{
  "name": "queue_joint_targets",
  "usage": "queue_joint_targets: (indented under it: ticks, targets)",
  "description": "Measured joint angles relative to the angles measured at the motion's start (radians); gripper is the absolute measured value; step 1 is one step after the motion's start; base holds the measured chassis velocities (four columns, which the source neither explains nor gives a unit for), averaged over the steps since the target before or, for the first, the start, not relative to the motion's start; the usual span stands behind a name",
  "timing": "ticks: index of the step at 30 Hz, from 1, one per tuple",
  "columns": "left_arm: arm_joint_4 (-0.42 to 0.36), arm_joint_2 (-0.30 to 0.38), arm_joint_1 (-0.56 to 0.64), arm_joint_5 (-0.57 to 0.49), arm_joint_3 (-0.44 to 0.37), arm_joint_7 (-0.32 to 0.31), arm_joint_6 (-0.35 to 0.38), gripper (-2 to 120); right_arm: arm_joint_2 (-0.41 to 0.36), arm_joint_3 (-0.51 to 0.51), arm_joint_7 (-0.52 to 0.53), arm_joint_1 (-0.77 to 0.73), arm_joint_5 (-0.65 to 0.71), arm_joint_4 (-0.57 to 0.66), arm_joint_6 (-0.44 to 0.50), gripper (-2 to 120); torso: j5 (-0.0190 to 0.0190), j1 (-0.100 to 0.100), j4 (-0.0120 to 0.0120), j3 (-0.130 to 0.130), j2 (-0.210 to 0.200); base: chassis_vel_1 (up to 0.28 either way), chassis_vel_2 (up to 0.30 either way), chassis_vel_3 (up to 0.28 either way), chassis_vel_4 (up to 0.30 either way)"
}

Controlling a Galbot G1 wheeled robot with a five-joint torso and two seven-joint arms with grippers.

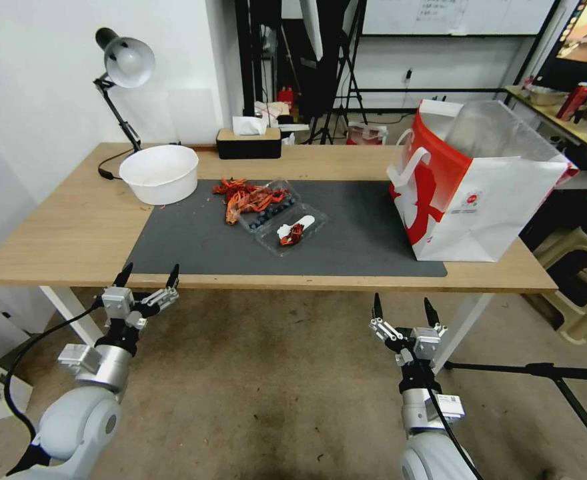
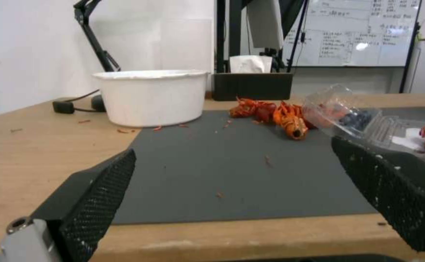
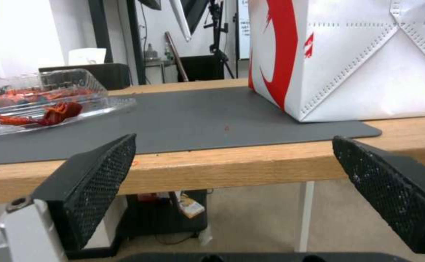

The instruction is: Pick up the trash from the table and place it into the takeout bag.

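Note:
On the dark grey mat [image 1: 360, 233] of the light-wood table [image 1: 60, 227] lie red crayfish shells [image 1: 243, 197] and clear trays [image 1: 292, 230], one holding a shell and a white scrap. The shells [image 2: 280, 114] and trays [image 2: 368, 123] also appear in the left wrist view, a tray [image 3: 52, 105] in the right wrist view. A white round bowl [image 1: 159, 173] stands at the mat's far left corner. The red-and-white takeout bag [image 1: 480, 187] stands open at the right end. My left gripper [image 1: 148, 275] and right gripper [image 1: 403, 310] hang open in front of the table's near edge, holding nothing.
A grey desk lamp [image 1: 125, 63] and a black tissue box [image 1: 249, 142] stand along the table's far edge. A beige stool [image 1: 577, 280] sits right of the table, a black tripod leg [image 1: 540, 370] on the floor near my right arm. Shell crumbs dot the mat.

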Motion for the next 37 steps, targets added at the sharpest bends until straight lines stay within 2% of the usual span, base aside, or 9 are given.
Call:
queue_joint_targets:
  ticks: [37]
  targets:
    - [-0.008,-0.006,0.027,0.019,-0.011,0.002,-0.009,100,-0.002,-0.002,-0.003,-0.002,0.001,0.004,0.0,100,0.0,0.0,0.0001,0.0,0.0,0.0,0.0,0.0,0.0]
